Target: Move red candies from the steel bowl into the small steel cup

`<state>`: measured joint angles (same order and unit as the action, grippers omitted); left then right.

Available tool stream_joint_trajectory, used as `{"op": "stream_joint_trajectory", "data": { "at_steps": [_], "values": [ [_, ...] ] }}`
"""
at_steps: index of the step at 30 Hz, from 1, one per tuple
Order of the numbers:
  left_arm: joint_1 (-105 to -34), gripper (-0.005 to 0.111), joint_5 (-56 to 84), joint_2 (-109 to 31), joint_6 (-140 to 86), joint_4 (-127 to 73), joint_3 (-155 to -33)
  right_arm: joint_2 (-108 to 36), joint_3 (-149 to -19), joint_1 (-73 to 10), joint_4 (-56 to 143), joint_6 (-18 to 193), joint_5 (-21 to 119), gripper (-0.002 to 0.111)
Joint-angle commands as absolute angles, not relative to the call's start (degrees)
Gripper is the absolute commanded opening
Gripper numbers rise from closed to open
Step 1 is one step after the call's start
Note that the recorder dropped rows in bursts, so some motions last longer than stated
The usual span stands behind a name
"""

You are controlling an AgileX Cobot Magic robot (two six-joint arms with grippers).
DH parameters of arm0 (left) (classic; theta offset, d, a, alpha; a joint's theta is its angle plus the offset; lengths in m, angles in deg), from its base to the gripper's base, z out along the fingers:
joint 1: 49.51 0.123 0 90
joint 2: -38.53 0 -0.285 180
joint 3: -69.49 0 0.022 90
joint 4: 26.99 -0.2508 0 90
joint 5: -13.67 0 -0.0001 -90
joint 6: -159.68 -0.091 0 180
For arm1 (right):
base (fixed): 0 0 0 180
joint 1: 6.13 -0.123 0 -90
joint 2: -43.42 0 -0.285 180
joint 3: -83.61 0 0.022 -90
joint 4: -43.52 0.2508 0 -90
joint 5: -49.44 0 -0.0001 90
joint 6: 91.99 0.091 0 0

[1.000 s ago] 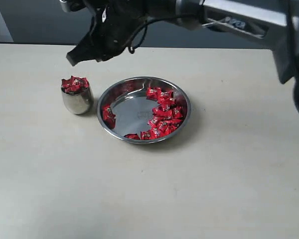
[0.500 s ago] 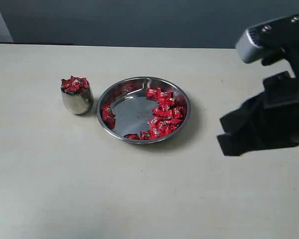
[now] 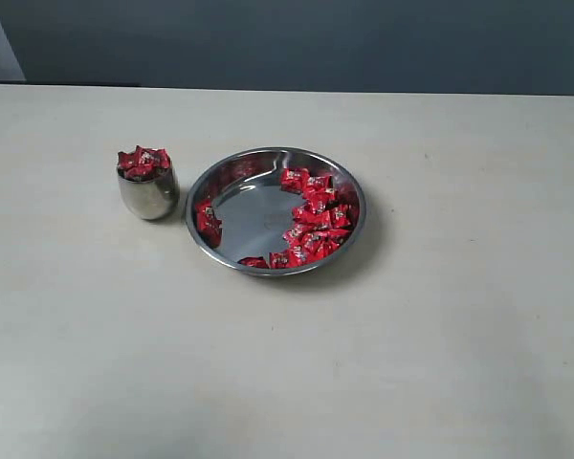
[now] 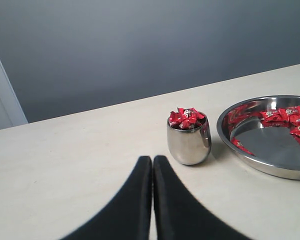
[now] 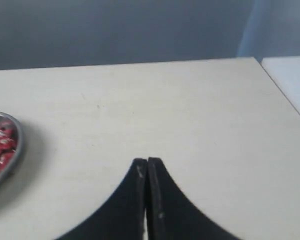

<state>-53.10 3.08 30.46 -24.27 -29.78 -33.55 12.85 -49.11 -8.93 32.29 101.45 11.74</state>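
Beige tabletop, grey-blue wall — evenly lit

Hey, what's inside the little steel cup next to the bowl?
Red candies fill the small steel cup, heaped above its rim. Only the top layer shows; the cup's wall hides whatever lies deeper down.

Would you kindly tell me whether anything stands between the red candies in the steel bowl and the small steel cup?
Nothing visible does: only bare table separates the steel bowl from the small steel cup, which is heaped with red candies above its rim.
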Motion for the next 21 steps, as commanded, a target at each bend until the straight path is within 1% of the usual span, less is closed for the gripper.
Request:
{"op": "stream_joint_trajectory", "data": {
  "at_steps": [1,6,9,11,13,21],
  "values": [
    [-53.1,0.002,3.4,30.7,-24.2,-29.5,-33.3,17.9,-37.7,-5.3,33.6,101.9,18.3,-0.001],
    [-53.1,0.002,3.3,30.7,-24.2,-29.5,-33.3,21.0,-26.4,-5.3,35.1,101.9,30.6,-0.001],
    [-53.1,0.002,3.3,30.7,-24.2,-29.5,-33.3,26.4,-21.0,-5.0,35.1,101.9,35.9,-0.001],
    [-53.1,0.002,3.3,30.7,-24.2,-29.5,-33.3,31.5,-19.2,-4.8,35.1,101.9,35.6,-0.001],
    [-53.1,0.002,3.3,30.7,-24.2,-29.5,-33.3,35.6,-19.2,-4.8,34.8,101.9,31.4,-0.001],
    [-53.1,0.002,3.3,30.7,-24.2,-29.5,-33.3,35.6,-19.2,-4.5,32.6,99.9,31.7,-0.001]
  ]
}}
